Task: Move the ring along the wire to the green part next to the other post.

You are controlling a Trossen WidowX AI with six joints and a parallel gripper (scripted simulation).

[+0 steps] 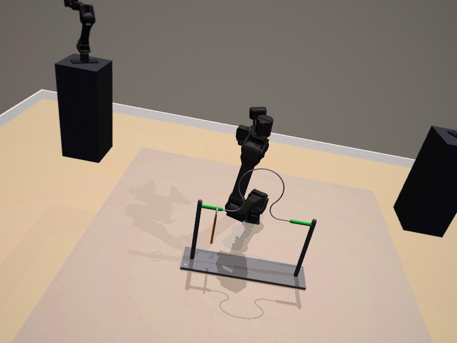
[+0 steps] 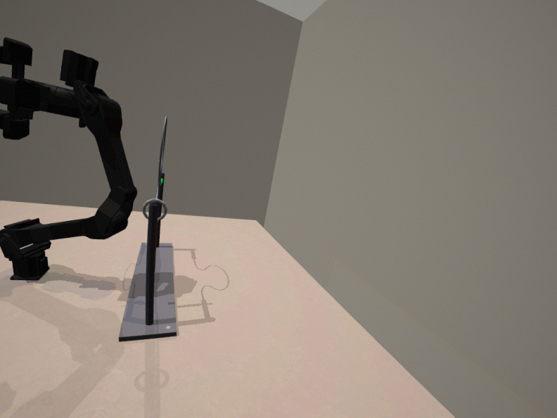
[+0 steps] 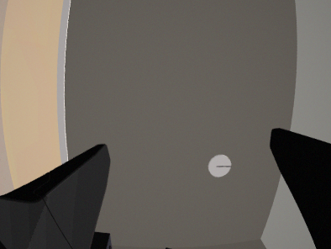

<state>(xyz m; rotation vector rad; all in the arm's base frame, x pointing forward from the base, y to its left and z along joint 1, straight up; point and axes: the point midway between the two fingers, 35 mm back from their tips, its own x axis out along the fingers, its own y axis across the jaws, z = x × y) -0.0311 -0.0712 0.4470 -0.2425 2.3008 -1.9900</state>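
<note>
The ring [image 1: 217,211] [image 2: 144,209] hangs around the green part [image 1: 206,207] beside the left post [image 1: 195,230] [image 2: 151,269] in the top view. Its orange handle [image 1: 213,229] points down, slightly tilted. The grey wire [image 1: 283,186] [image 2: 163,143] curves up in a loop towards the other green part [image 1: 300,223] [image 2: 162,181] at the right post [image 1: 304,249] [image 2: 158,233]. My gripper [image 3: 191,145] is open and empty, its fingers wide apart in the wrist view. It is well away from the ring and handle; its fingers are not clearly visible in the top and exterior views.
The flat grey base [image 1: 273,277] [image 2: 134,330] carries both posts. My arm [image 1: 242,176] [image 2: 112,153] rises behind the wire in the top view. Dark pedestals [image 1: 82,114] [image 1: 424,184] stand farther off. The wrist view faces a wall with a pale disc [image 3: 219,162].
</note>
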